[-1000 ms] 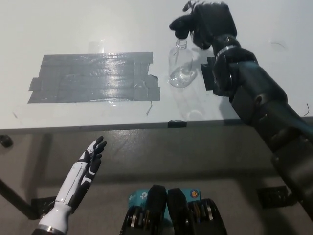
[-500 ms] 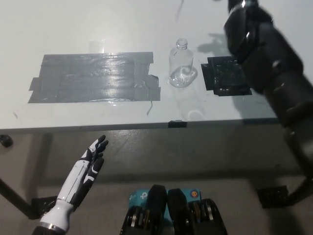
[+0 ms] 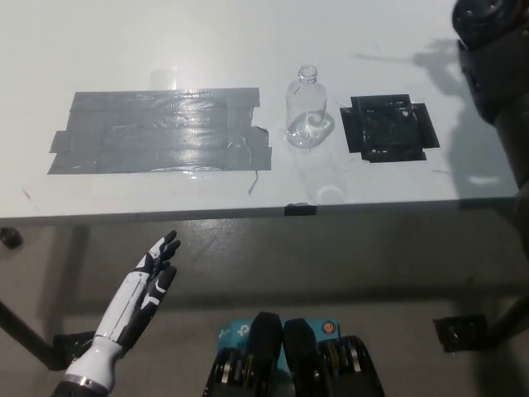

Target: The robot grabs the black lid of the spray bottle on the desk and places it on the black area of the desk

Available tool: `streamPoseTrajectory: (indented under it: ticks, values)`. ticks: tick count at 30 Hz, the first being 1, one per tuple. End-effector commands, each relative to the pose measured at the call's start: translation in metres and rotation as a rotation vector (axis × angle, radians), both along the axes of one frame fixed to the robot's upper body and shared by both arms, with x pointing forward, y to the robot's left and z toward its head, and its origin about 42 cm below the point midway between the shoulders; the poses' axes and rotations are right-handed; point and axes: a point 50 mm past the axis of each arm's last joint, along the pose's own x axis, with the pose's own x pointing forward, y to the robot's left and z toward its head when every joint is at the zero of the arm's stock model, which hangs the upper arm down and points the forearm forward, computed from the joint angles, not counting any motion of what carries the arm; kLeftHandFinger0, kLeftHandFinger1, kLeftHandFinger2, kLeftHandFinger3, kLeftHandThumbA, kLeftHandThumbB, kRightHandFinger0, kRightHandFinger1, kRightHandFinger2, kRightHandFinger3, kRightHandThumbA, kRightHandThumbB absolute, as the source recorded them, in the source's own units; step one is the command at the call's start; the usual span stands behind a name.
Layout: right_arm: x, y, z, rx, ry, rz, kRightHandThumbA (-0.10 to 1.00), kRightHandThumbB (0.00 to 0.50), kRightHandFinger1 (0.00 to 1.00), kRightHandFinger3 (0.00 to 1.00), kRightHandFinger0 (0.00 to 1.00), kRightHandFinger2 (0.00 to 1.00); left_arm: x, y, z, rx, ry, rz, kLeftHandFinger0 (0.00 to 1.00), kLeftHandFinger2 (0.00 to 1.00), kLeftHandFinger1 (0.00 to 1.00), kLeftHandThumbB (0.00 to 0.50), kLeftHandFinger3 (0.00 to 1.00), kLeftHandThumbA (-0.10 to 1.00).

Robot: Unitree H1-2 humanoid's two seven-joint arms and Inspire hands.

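The clear spray bottle stands upright on the white desk with its neck bare; no black lid shows on it or anywhere else. Just to its right lies the black taped area, with nothing on it. My black right arm reaches up along the right edge of the picture, and its hand is out of frame above. My white left hand rests open below the desk's front edge at lower left, holding nothing.
A large patch of grey tape covers the desk left of the bottle. The desk's front edge runs across the middle of the picture, with floor and a desk leg below it.
My right arm has swung up and to the right, from over the bottle's neck to the picture's right edge, uncovering the black area. The bottle's lid is off. The left hand has stayed put.
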Motion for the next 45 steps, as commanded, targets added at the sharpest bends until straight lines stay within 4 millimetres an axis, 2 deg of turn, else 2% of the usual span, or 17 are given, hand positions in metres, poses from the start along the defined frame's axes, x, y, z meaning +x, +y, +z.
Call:
streamPoseTrajectory:
  ticks: [1,7,11,13,14,15,16,17,18,19,20,24,28,31,37,41,45]
  values:
    - [0.001,-0.021,-0.014,0.08,0.046,-0.017,0.1,0.084,0.19,0.39,0.0,0.52,0.004,0.004,0.013,0.036,-0.042,-0.013,1.0,1.0,1.0,0.179,1.0,1.0]
    - [-0.005,-0.025,-0.096,0.163,0.221,-0.018,0.11,0.076,0.18,0.33,0.0,0.49,0.0,0.008,0.012,0.037,-0.034,-0.001,1.0,1.0,1.0,0.179,1.0,1.0]
    - [-0.013,-0.016,-0.147,0.249,0.362,-0.006,0.14,0.085,0.34,0.35,0.04,0.62,0.001,0.009,0.013,0.039,-0.043,0.006,1.0,1.0,1.0,0.173,1.0,1.0]
    - [-0.018,-0.014,-0.164,0.262,0.402,0.01,0.14,0.088,0.49,0.4,0.11,0.75,0.001,0.009,0.013,0.037,-0.044,0.006,1.0,1.0,1.0,0.17,1.0,1.0]
    - [-0.019,-0.013,-0.169,0.272,0.415,0.015,0.15,0.087,0.52,0.42,0.13,0.78,0.002,0.009,0.013,0.036,-0.047,0.006,1.0,1.0,1.0,0.169,1.0,1.0]
    - [-0.024,-0.006,-0.186,0.283,0.468,0.025,0.23,0.089,0.77,0.8,0.36,1.0,0.002,0.009,0.013,0.034,-0.049,0.006,1.0,1.0,1.0,0.165,1.0,1.0]
    - [-0.024,-0.005,-0.189,0.288,0.478,0.029,0.31,0.088,0.71,0.77,0.4,0.86,0.002,0.009,0.013,0.033,-0.048,0.006,1.0,1.0,1.0,0.166,1.0,1.0]
    - [-0.025,-0.001,-0.194,0.323,0.516,0.064,0.38,0.108,0.92,1.0,0.64,1.0,0.003,0.009,0.013,0.03,-0.05,0.007,1.0,1.0,1.0,0.173,1.0,1.0]
    - [-0.026,0.001,-0.198,0.347,0.557,0.102,0.44,0.12,1.0,1.0,0.77,1.0,0.003,0.009,0.013,0.035,-0.049,0.008,1.0,1.0,1.0,0.172,1.0,1.0]
    - [-0.026,0.001,-0.199,0.353,0.576,0.121,0.46,0.125,1.0,1.0,0.81,1.0,0.003,0.009,0.014,0.039,-0.05,0.008,1.0,1.0,1.0,0.171,1.0,1.0]
    - [-0.026,0.001,-0.199,0.366,0.575,0.127,0.45,0.122,1.0,1.0,1.0,1.0,0.005,0.009,0.015,0.04,-0.055,0.005,1.0,1.0,1.0,0.168,1.0,1.0]
    - [-0.023,-0.005,-0.189,0.361,0.538,0.116,0.51,0.091,1.0,1.0,1.0,1.0,0.007,0.008,0.018,0.042,-0.057,0.01,1.0,1.0,1.0,0.187,1.0,1.0]
    - [-0.019,-0.016,-0.176,0.338,0.539,0.109,0.57,0.165,1.0,1.0,1.0,1.0,0.008,0.009,0.02,0.041,-0.061,0.006,1.0,1.0,1.0,0.175,1.0,1.0]
    - [-0.018,-0.02,-0.17,0.345,0.5,0.101,0.53,0.184,1.0,1.0,1.0,1.0,0.008,0.009,0.02,0.034,-0.06,0.006,1.0,1.0,1.0,0.176,1.0,1.0]
    - [-0.013,-0.033,-0.14,0.435,0.357,0.15,0.63,0.38,1.0,1.0,1.0,1.0,0.013,0.008,0.024,0.032,-0.078,0.002,1.0,1.0,1.0,0.193,1.0,1.0]
    - [-0.008,-0.033,-0.11,0.456,0.252,0.172,0.61,0.451,1.0,1.0,1.0,1.0,0.013,0.008,0.026,0.048,-0.071,0.004,1.0,1.0,1.0,0.197,1.0,1.0]
    - [-0.009,-0.029,-0.059,0.348,0.099,0.155,0.7,0.5,1.0,1.0,1.0,1.0,0.019,0.008,0.03,0.038,-0.076,-0.001,1.0,1.0,1.0,0.206,1.0,1.0]
